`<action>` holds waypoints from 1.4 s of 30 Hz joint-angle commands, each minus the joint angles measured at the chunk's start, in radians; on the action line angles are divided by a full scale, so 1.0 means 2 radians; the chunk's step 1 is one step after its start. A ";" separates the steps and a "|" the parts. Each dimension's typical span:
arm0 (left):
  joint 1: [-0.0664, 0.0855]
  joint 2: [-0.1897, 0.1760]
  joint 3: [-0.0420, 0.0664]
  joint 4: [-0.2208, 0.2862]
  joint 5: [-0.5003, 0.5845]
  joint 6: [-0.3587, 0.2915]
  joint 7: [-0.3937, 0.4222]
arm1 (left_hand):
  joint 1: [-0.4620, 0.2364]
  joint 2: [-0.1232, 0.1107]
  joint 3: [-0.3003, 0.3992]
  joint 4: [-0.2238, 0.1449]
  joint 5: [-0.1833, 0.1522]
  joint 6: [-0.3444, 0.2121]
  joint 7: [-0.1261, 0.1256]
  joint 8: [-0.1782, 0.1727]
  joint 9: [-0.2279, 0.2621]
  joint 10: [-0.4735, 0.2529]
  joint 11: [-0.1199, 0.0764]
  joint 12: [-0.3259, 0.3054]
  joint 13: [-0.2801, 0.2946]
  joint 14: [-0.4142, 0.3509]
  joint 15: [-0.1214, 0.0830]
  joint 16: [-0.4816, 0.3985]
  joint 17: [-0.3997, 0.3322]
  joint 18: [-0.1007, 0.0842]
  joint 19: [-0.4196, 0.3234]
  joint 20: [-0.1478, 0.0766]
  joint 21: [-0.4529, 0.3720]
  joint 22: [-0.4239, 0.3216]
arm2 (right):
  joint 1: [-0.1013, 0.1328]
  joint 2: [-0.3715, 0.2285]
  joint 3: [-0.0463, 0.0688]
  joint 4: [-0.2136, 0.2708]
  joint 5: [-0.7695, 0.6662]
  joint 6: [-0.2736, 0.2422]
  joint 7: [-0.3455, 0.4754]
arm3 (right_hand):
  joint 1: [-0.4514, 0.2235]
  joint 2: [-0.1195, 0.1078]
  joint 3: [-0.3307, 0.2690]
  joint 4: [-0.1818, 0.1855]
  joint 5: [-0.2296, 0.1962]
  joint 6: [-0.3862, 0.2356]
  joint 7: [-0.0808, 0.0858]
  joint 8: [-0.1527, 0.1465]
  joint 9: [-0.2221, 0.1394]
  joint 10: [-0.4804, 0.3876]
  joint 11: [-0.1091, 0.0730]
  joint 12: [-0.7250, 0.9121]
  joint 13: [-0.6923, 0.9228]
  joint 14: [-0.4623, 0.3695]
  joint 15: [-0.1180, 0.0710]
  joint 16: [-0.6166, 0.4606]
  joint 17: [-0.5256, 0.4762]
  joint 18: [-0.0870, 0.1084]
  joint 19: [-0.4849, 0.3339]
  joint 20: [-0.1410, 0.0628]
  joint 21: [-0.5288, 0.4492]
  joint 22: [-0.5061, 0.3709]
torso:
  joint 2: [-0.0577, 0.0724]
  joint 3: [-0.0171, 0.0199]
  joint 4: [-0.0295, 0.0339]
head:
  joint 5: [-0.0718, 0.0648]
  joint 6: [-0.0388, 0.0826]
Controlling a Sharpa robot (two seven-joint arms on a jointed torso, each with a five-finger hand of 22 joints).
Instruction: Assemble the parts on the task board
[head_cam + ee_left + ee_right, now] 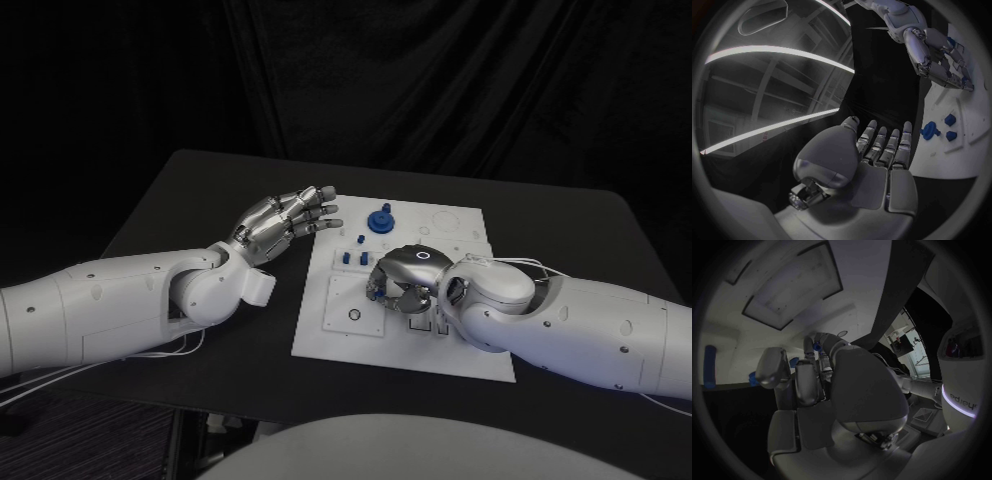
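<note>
Right hand [408, 280] curled knuckles-down over the middle of the white task board [447, 352], pinching a small blue part, left hand [287, 222] held spread and empty beside the board's far left corner, blue knobbed part [381, 220] lying just beyond its fingertips, black desk [188, 195] beneath

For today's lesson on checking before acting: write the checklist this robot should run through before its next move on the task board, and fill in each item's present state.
1. Left hand free, fingers apart, over the table beside the board's far left corner: ok.
2. Right hand low over the middle of the task board: ok.
3. Right hand holding a part: ok; a small blue part shows between its fingertips.
4. Round blue part lies flat near the board's far edge: ok.
5. Small blue parts on the board, clear of both hands: ok.
</note>
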 commanded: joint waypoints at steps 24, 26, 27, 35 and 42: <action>-0.003 0.001 0.000 0.000 0.000 0.009 0.002 | -0.005 0.003 0.005 0.001 0.000 0.003 0.018 0.003 0.001 0.001 0.003 0.002 0.000 0.000 0.002 0.001 0.001 -0.009 0.003 0.000 0.002 -0.001 | -0.001 -0.006 0.000 0.006 -0.004 -0.024 -0.001 | 0.001 0.002 -0.001 -0.001 0.003 -0.022 0.000 -0.006 0.003 0.026 -0.010 -0.010 -0.005 -0.003 -0.005 -0.001 -0.002 0.004 -0.001 -0.004 -0.002 0.069 | 0.000 0.0002 -0.0007 | 0.003 0.000; -0.003 0.000 0.000 0.000 0.000 0.009 0.001 | -0.005 0.003 0.005 0.001 0.000 0.003 0.018 0.003 0.001 0.001 0.003 0.002 0.000 0.000 0.002 0.001 0.001 -0.009 0.003 0.000 0.002 -0.001 | -0.001 -0.006 0.000 0.007 -0.004 -0.025 -0.001 | 0.000 0.002 -0.002 -0.001 0.003 -0.026 0.000 -0.004 0.007 0.029 -0.010 -0.013 -0.006 -0.003 -0.005 -0.002 -0.002 0.005 -0.001 -0.004 -0.002 0.068 | 0.000 0.0004 -0.0007 | 0.003 0.000; -0.003 0.000 0.000 0.000 0.000 0.009 0.001 | -0.005 0.003 0.005 0.001 0.000 0.003 0.018 0.003 0.001 0.001 0.003 0.002 0.000 0.000 0.002 0.001 0.001 -0.009 0.003 0.000 0.002 -0.001 | -0.001 -0.007 0.000 0.007 -0.004 -0.026 -0.001 | 0.000 0.002 -0.002 -0.001 0.003 -0.026 0.000 -0.004 0.007 0.029 -0.010 -0.013 -0.007 -0.003 -0.005 -0.002 -0.002 0.005 -0.001 -0.004 -0.002 0.069 | 0.000 0.0004 -0.0008 | 0.003 0.000; -0.003 0.000 0.000 0.000 0.000 0.009 0.000 | -0.005 0.003 0.006 0.002 0.000 0.003 0.019 0.003 0.001 0.001 0.004 0.003 0.001 0.000 0.002 0.002 0.001 -0.009 0.003 0.000 0.002 -0.001 | -0.001 -0.007 0.000 0.008 -0.004 -0.024 -0.001 | -0.001 0.006 -0.008 0.000 0.004 -0.036 0.001 0.021 0.030 0.038 -0.008 -0.028 -0.013 -0.002 -0.004 -0.002 -0.002 0.004 -0.001 -0.004 -0.003 0.069 | 0.000 0.0003 -0.0008 | 0.005 0.000; -0.003 0.000 0.000 0.000 0.000 0.009 -0.001 | -0.005 0.002 0.006 0.002 -0.001 0.003 0.019 0.003 0.001 0.001 0.004 0.003 0.001 0.000 0.002 0.002 0.001 -0.009 0.003 0.000 0.002 -0.001 | -0.001 -0.007 0.000 0.008 -0.004 -0.023 -0.001 | -0.003 0.009 -0.010 0.003 0.005 -0.039 0.002 0.037 0.045 0.043 -0.006 -0.038 -0.017 -0.002 -0.002 -0.001 -0.002 0.004 0.001 -0.003 -0.001 0.069 | 0.000 0.0003 -0.0007 | 0.006 0.000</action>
